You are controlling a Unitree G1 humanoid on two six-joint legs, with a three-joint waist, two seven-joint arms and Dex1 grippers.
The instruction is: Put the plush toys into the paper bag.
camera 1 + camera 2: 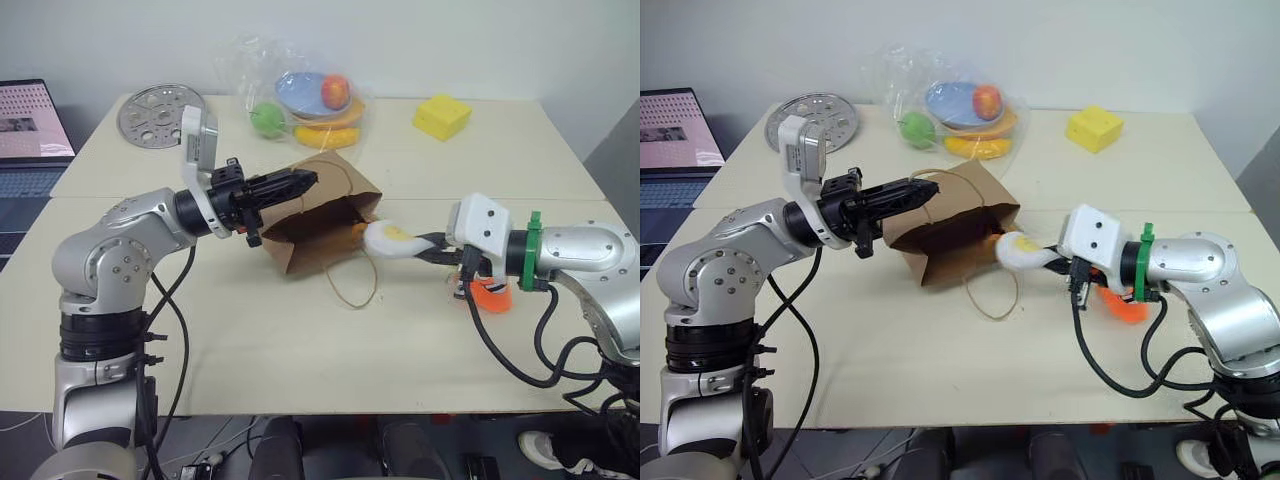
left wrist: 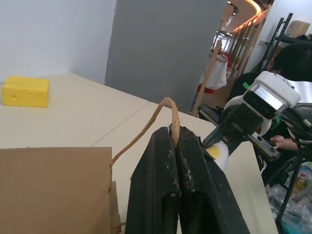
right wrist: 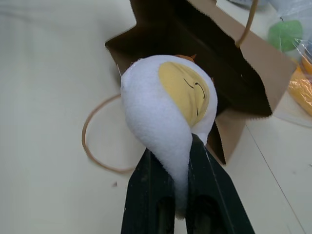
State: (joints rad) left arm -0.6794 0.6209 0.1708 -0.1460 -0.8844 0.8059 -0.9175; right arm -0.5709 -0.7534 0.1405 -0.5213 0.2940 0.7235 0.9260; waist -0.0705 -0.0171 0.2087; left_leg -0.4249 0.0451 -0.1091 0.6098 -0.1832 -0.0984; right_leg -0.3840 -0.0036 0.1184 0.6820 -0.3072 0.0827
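Observation:
The brown paper bag (image 1: 335, 195) lies on its side mid-table, its dark mouth facing my right arm. My left gripper (image 1: 303, 181) is shut on the bag's upper twisted handle (image 2: 146, 127) and holds that edge up. My right gripper (image 3: 187, 144) is shut on the white egg plush toy (image 1: 386, 238), whose yellow face (image 3: 184, 90) points up. It holds the toy just outside the bag's mouth. An orange plush lies on the table under my right wrist, mostly hidden.
The bag's lower handle loop (image 1: 352, 287) lies loose on the table in front of it. At the back stand a clear plastic bag of fruit (image 1: 310, 95), a yellow holed block (image 1: 442, 116) and a metal disc (image 1: 158, 115). A laptop (image 1: 30, 135) sits far left. A person (image 2: 292, 63) is off to my right.

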